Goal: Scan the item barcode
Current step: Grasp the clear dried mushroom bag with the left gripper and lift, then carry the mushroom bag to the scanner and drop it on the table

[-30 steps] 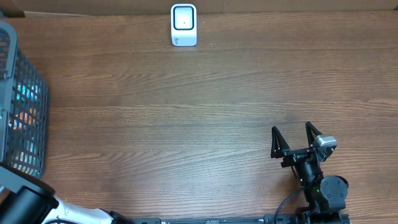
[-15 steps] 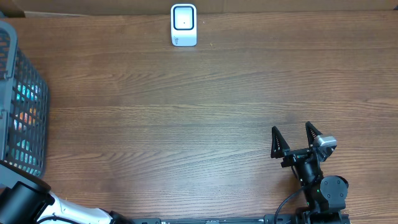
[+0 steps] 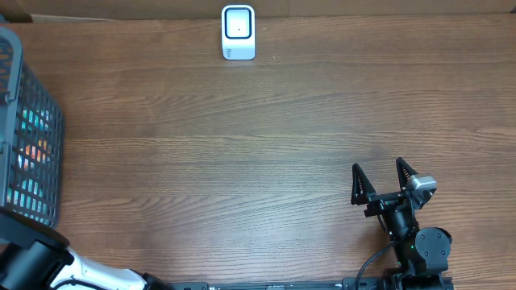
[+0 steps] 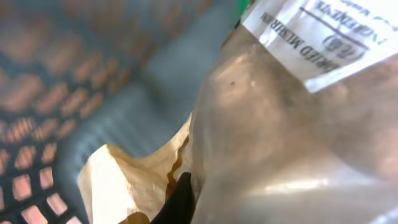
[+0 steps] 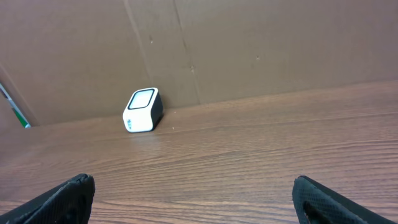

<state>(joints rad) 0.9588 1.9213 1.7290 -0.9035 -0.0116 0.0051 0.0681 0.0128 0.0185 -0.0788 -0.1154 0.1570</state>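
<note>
From above, the wooden surface (image 3: 242, 145) carries a white barcode scanner (image 3: 238, 32) at its far edge. A dark mesh basket (image 3: 32, 121) sits at the left border, with only scraps of colour showing through its wall. The left arm (image 3: 36, 262) enters at the near left corner, and its hand is hidden from this camera.

The left wrist view shows the inside of the basket. A clear plastic bag (image 4: 292, 124) fills most of the frame, and its white label (image 4: 323, 37) partly reads "DRIED MUSHR…". A pale yellowish packet (image 4: 124, 180) lies against the bag's lower left side, with blurred mesh behind. The left hand (image 4: 182, 200) is pressed together. Only one dark fingertip shows, right at the bag's edge, and I cannot tell whether any plastic is pinched.

The right hand (image 3: 379, 173) sits at the near right, well apart from the basket, its fingers spread wide with nothing between them. Its own camera shows the scanner standing just before a brown cardboard wall (image 5: 249, 50), its window angled upward.
</note>
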